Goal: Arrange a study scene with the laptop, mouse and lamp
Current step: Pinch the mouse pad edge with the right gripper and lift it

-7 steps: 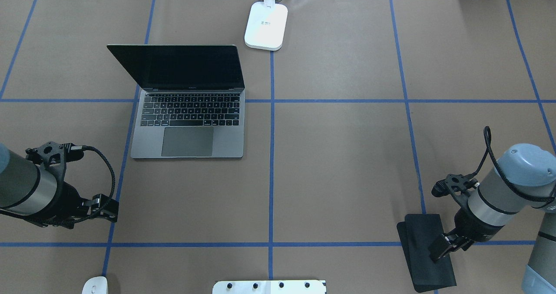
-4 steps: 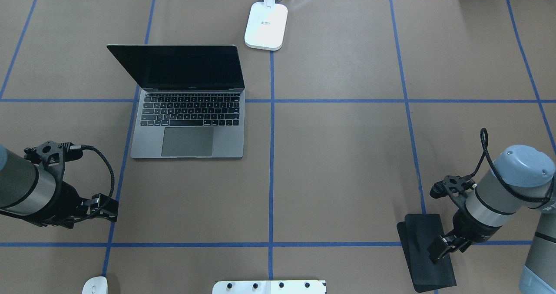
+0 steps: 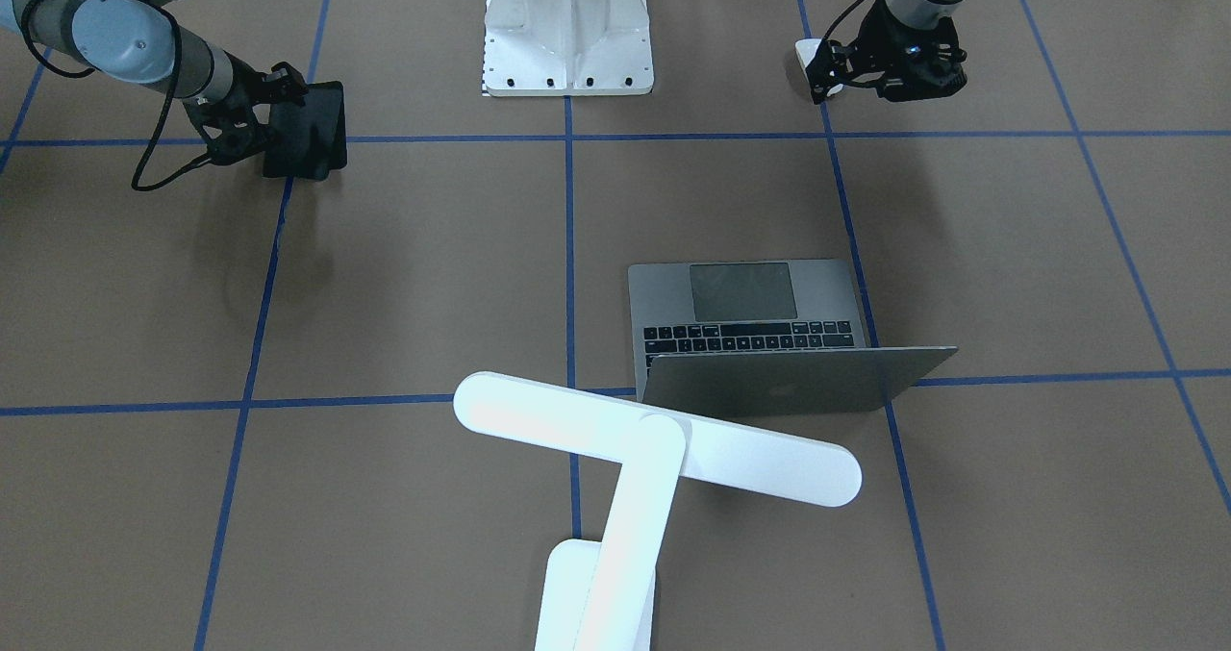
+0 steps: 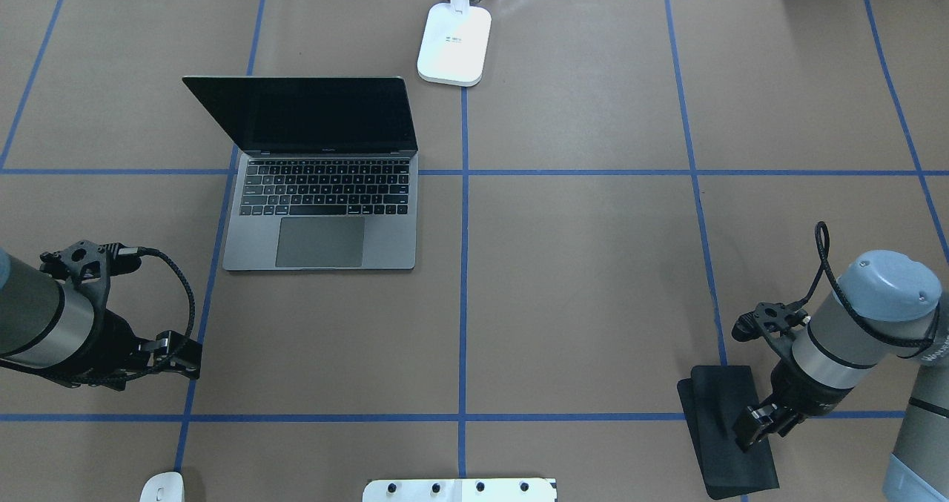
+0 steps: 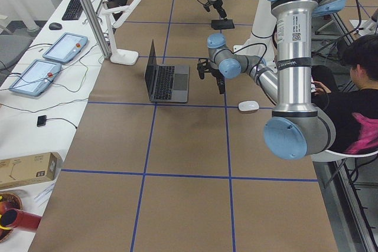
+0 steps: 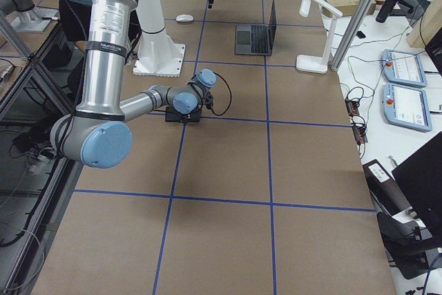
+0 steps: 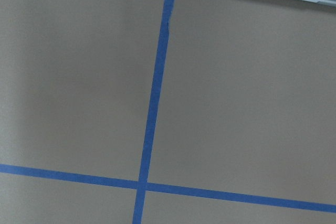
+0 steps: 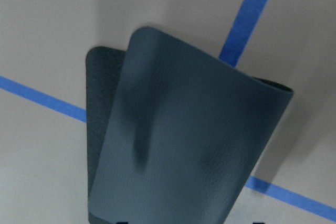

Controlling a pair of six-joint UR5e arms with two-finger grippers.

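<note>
The grey laptop (image 4: 319,220) stands open left of the table's middle, its dark screen facing me. The white lamp (image 3: 654,437) stands at the far edge, and its base (image 4: 454,46) lies just right of the laptop's lid. The small white mouse (image 4: 161,487) lies at the near left edge. My left gripper (image 4: 194,357) hovers over bare table between mouse and laptop; it looks open and holds nothing. My right gripper (image 4: 749,435) hangs low over the black pad (image 8: 184,140) at the near right. Its fingers look open, with the pad's near edge under them.
The white ribbed pedestal (image 3: 567,26) stands at the near centre edge. Blue tape lines cross the brown table (image 4: 586,287). A person (image 5: 354,92) sits behind the robot in the left side view.
The right arm has drawn back slightly toward the near edge and its gripper has sunk lower over the pad. The pad, the laptop and the mouse have not moved. The left arm has barely shifted.
</note>
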